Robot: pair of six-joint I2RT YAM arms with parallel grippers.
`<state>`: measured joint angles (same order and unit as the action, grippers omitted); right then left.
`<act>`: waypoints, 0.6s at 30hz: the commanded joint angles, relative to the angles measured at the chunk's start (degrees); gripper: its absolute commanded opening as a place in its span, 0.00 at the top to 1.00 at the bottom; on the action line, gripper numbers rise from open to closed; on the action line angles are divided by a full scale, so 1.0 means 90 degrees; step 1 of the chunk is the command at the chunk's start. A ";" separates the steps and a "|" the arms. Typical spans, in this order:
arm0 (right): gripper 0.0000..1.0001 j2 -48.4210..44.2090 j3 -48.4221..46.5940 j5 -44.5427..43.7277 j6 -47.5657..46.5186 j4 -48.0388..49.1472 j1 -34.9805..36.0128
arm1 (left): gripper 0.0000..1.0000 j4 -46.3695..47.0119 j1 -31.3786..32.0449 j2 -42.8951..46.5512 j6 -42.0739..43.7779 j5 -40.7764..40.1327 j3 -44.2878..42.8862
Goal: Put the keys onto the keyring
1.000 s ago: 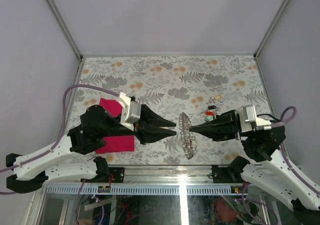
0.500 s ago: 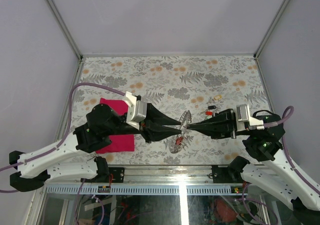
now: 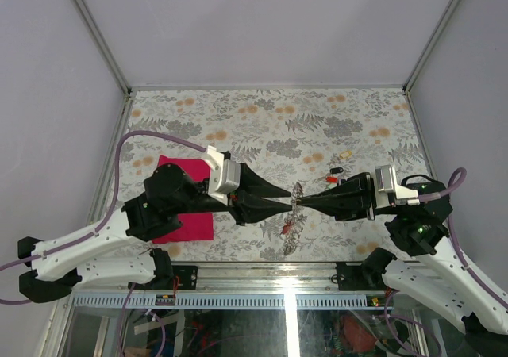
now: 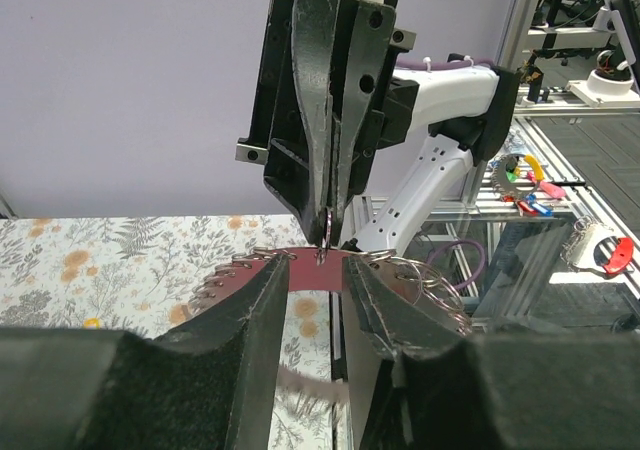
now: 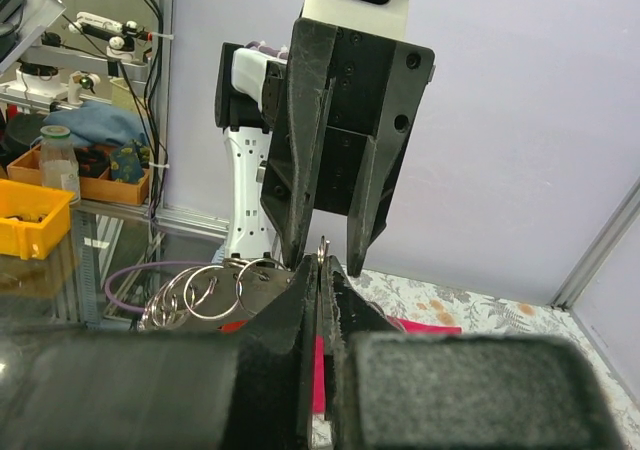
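1. The two grippers are met tip to tip above the near middle of the flower-patterned table point(image 3: 238, 119).
2. The right gripper point(image 3: 301, 205) is seen with its fingers pressed together, and the edge of one wire ring of the keyring point(image 5: 205, 292) is pinched at their tips.
3. The left gripper point(image 3: 282, 206) is held with its jaws partly spread. The right gripper's closed tip is set in the gap between them.
4. In the left wrist view the keyring is seen across the ends of the left fingers point(image 4: 255, 315). Whether it is gripped by them or only resting there cannot be told.
5. The keyring is lifted off the table between the two grippers. It is a stiff, shiny plate with small wire rings round its rim, reaching toward the near edge.
6. Something red is seen at that shiny plate. Whether it is a key threaded on cannot be told.
7. Keys point(image 3: 336, 170) lie in a small loose cluster on the table, beyond the right gripper and apart from the keyring.
8. A magenta cloth point(image 3: 178, 218) is spread flat on the table under the left arm.
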<state>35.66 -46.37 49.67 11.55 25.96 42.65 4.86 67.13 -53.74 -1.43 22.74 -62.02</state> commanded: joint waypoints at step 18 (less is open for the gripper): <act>1.00 0.0034 -0.0186 0.0043 -0.0029 -0.0006 0.0006 | 1.00 0.0374 0.0022 -0.0168 0.0226 -0.0058 -0.0319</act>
<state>36.05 -46.37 50.09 11.55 24.88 42.63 4.78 67.13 -55.33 -0.21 22.81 -62.48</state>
